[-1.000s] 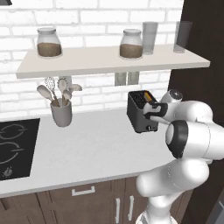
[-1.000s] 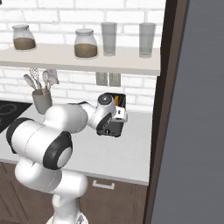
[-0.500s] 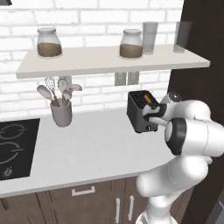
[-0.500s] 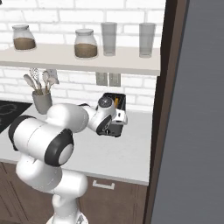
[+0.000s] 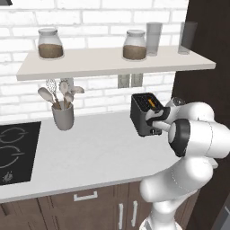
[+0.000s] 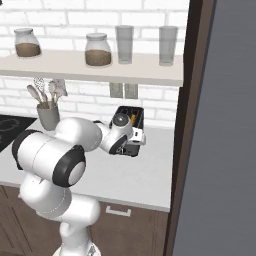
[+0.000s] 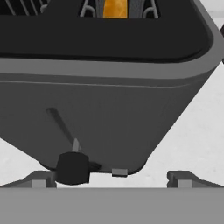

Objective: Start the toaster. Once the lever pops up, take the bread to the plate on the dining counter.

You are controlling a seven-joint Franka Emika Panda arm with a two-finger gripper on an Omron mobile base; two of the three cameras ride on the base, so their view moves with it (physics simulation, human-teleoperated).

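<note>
The robot's white arm bends in front of me and reaches over the pale worktop (image 5: 94,152) toward the toaster (image 5: 143,117). Its pincer (image 7: 111,177) sits right at the toaster's narrow near face, with the fingertips (image 7: 40,178) spread wide, one low at each side of that face and nothing pinched between them. From the hand's own view the dark grey face is very close: a black block (image 7: 72,168) at its lower part, which is the lever, a thin slot running up from it, and a small grey tab just beside the lever.

The toaster stands on the worktop near the dark cabinet wall, well apart from the black cooktop (image 5: 15,150) at the far left. In its slotted top an orange-tan slice, the bread (image 5: 152,104), stands in one slot, also visible from the other side (image 6: 133,118).

Further back, a grey holder of wooden utensils (image 5: 62,112) stands against the white brick wall. Above it a shelf (image 5: 112,63) carries two lidded jars (image 5: 50,43) with brown contents and two empty glasses (image 5: 153,38).
</note>
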